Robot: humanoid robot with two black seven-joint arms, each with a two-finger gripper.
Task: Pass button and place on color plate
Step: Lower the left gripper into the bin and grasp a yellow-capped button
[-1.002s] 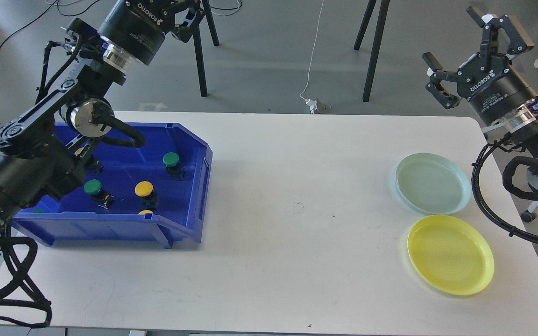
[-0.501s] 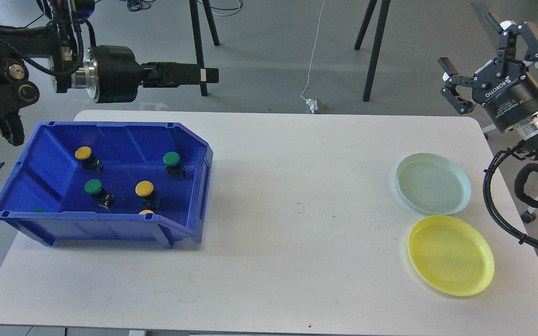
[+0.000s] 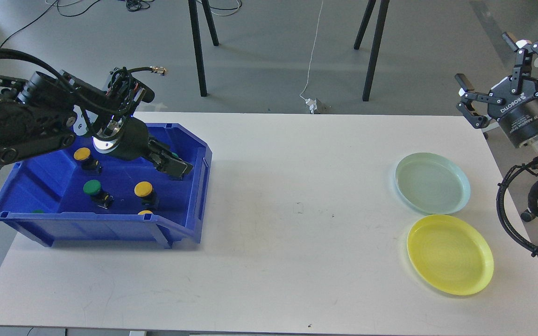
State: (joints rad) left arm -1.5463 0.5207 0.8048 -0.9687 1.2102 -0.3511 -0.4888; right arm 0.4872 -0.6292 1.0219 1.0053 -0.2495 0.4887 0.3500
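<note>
A blue bin [image 3: 110, 228] at the table's left holds several push buttons: a yellow one [image 3: 82, 154], a green one [image 3: 92, 187], another yellow one [image 3: 143, 189], and two more half hidden behind the front wall. My left gripper [image 3: 177, 169] reaches down into the bin's right side, over the spot of a green button that it now hides; its fingers are dark and cannot be told apart. My right gripper [image 3: 484, 58] is open and empty, held high beyond the table's right edge. A pale green plate [image 3: 432, 183] and a yellow plate [image 3: 450, 254] lie at the right.
The white table [image 3: 297, 210] carries only the bin and the two plates. Black stand legs [image 3: 371, 51] and a white cable [image 3: 313, 56] are on the floor behind. My right arm's cable loop [image 3: 507, 219] hangs beside the plates.
My left arm has swung down from above the bin and its gripper is now inside the bin over the right green button. My right gripper has drifted further right, still open.
</note>
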